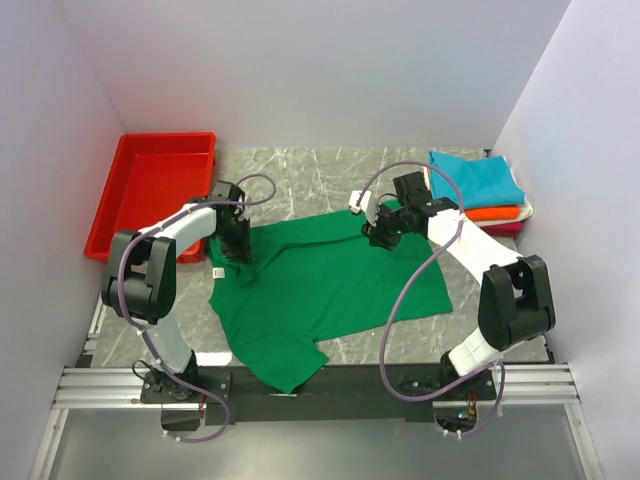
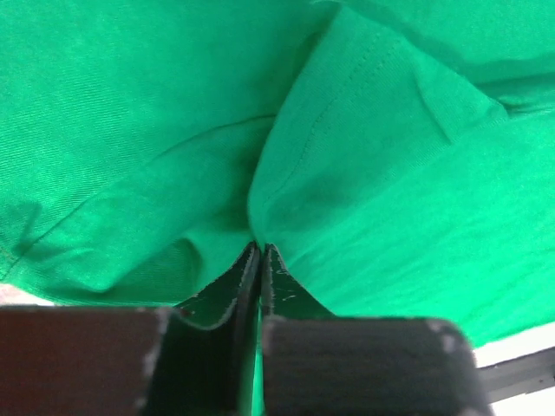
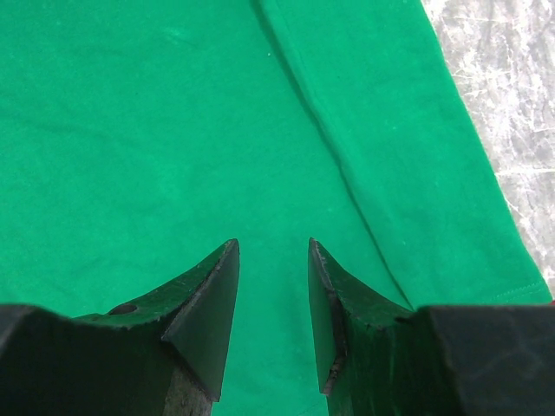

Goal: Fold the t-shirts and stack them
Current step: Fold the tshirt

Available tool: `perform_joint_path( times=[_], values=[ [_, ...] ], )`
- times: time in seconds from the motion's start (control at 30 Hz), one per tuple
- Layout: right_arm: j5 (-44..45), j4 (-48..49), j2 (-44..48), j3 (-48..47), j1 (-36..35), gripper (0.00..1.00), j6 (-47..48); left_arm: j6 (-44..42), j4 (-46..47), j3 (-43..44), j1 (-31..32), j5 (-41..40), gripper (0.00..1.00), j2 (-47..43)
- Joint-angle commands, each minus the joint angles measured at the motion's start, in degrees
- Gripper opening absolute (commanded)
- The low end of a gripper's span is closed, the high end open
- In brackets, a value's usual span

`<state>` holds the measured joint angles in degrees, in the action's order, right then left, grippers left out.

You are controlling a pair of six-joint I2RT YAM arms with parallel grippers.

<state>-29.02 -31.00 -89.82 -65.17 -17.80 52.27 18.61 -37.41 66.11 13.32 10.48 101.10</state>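
Found the green t-shirt spread out in the middle of the table, not folded yet, with one sleeve poking toward the near edge. Found the folded t-shirts piled at the far right, teal on top. Pinched a fold of green cloth at the far left part of the shirt with the left gripper, jaws squeezed shut on it. Held the right gripper low over the far right part, jaws a little way open, with nothing between them. Might go wrong from here by lifting with only the left side held, and so dragging the shirt into a twisted lump. Might also close on smooth flat cloth at the right and catch nothing. Might lose the thin pinch on the left with a hard tug.
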Motion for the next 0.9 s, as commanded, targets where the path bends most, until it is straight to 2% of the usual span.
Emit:
perform_joint_path(
  times=[0.0, 0.03, 0.33, 0.4, 0.43, 0.5, 0.63, 0.8, 0.83, 0.87],
  values=[
    [-1.39, 0.86, 2.9, 0.65, 0.75, 0.45, -0.5, -1.21, 0.06, 0.16, 0.48, 2.87, 0.06, -2.83],
    [-1.4, 0.86, 2.98, 0.57, 0.93, 0.45, -0.5, -1.56, -0.29, 0.25, 0.56, 4.1, 0.01, -3.1],
    [-1.74, 0.42, 5.53, 1.27, 2.07, 0.45, -0.42, -5.6, -1.79, -2.82, 4.07, 14.65, 0.01, -7.49],
    [-1.75, 0.33, 5.8, 1.36, 2.24, 0.45, -0.33, -6.13, -2.67, -3.61, 6.18, 16.06, 0.06, -7.67],
    [-1.75, 0.33, 6.06, 1.44, 2.42, 0.45, -0.41, -6.3, -2.67, -4.57, 7.06, 16.15, 0.15, -7.67],
    [-1.66, 0.16, 6.15, 1.27, 2.42, 0.45, -0.42, -6.57, -3.37, -5.11, 9.51, 16.15, 0.25, -7.67],
    [-1.48, -0.02, 5.71, 1.18, 2.51, 0.45, -0.33, -8.24, -5.04, -4.68, 12.6, 17.38, 0.32, -8.72],
    [-1.31, 0.15, 5.45, 1.62, 2.51, 0.45, -0.42, -5.79, -3.56, -2.74, 12.96, 9.41, 0.34, -15.48],
    [-1.39, 0.33, 5.62, 1.71, 2.6, 0.45, -0.5, -3.6, -2.59, -2.74, 12.96, 2.6, 0.41, -16.62],
    [-1.48, 0.33, 5.71, 1.71, 2.51, 0.45, -0.5, -2.54, -1.1, -2.56, 12.87, -0.95, 0.46, -18.12]
  ],
)
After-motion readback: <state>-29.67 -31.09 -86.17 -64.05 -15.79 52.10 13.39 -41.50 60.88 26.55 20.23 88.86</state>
